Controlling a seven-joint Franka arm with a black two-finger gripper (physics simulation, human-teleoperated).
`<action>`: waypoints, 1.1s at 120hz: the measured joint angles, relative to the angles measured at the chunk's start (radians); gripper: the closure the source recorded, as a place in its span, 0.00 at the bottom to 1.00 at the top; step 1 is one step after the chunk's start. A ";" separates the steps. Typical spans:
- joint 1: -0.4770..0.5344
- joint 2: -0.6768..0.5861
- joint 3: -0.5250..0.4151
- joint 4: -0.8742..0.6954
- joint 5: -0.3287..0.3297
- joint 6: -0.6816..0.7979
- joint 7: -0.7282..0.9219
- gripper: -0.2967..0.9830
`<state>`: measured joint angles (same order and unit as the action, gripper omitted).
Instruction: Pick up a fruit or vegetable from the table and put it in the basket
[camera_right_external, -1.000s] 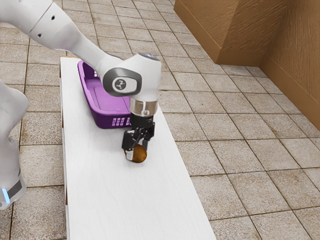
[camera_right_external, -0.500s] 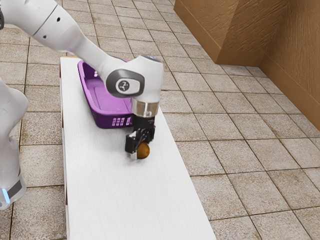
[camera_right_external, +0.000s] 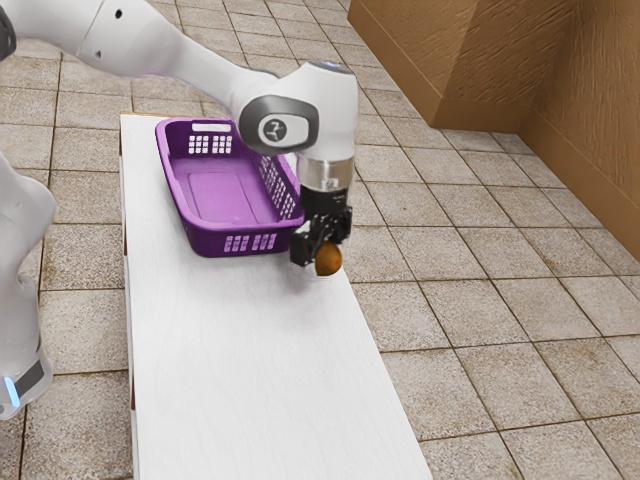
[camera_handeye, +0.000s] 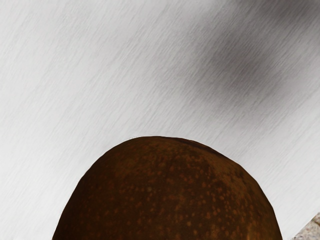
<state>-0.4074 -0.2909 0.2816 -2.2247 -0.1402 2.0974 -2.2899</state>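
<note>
Orange-brown fruit (camera_right_external: 329, 260) hangs clasped in the gripper (camera_right_external: 319, 266) over the white table (camera_right_external: 250, 370) — outside the purple basket (camera_right_external: 212, 243), whose raised side stands between. Farther off, a brown wall (camera_right_external: 590, 125) — cut off by the frame.

The round fruit (camera_right_external: 328, 260), orange-brown with paler speckles, is held above the table (camera_right_external: 240, 380), near the long edge at the exterior view's right, outside the basket (camera_right_external: 215, 240). The purple plastic basket, rectangular with slotted sides, stands upright and open-topped by the table's far edge.
</note>
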 joint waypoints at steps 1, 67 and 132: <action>0.001 -0.004 0.000 0.001 0.003 -0.003 0.000 0.50; 0.258 -0.356 -0.056 -0.074 0.101 -0.260 0.005 0.50; 0.498 -0.285 0.015 -0.076 0.088 -0.374 0.033 0.50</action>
<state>0.0903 -0.5754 0.2965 -2.3003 -0.0518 1.7230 -2.2570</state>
